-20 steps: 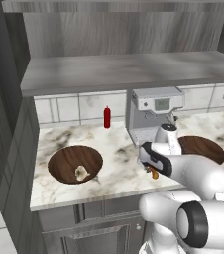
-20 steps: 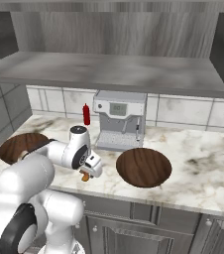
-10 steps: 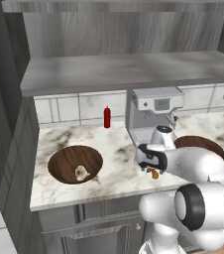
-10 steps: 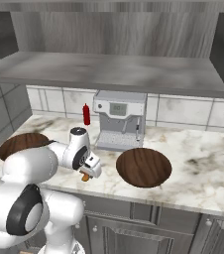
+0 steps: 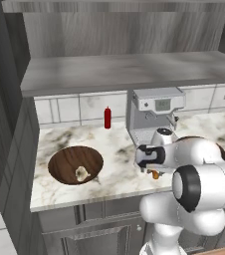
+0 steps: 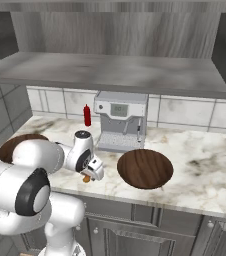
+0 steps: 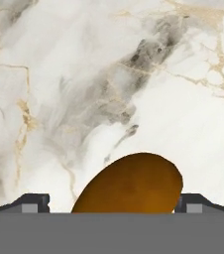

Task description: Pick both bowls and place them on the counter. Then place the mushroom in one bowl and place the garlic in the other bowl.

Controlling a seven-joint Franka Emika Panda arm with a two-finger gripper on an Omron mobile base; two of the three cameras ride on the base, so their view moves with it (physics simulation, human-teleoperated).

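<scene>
Still wide-open end effector around mushroom, arm swung nearer.

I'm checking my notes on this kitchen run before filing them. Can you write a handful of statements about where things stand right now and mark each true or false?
1. The garlic lies inside the left one of the bowls. True.
2. The mushroom is already in the other bowl. False: it sits on the counter, between the tips of the gripper.
3. The gripper is clamped shut on the mushroom. False: its jaws stand open on either side of the cap.
4. A red bottle stands by the tiled wall, left of the coffee machine. True.
5. Both bowls are stacked together. False: they rest apart on the counter, one on either side of the arm.
</scene>
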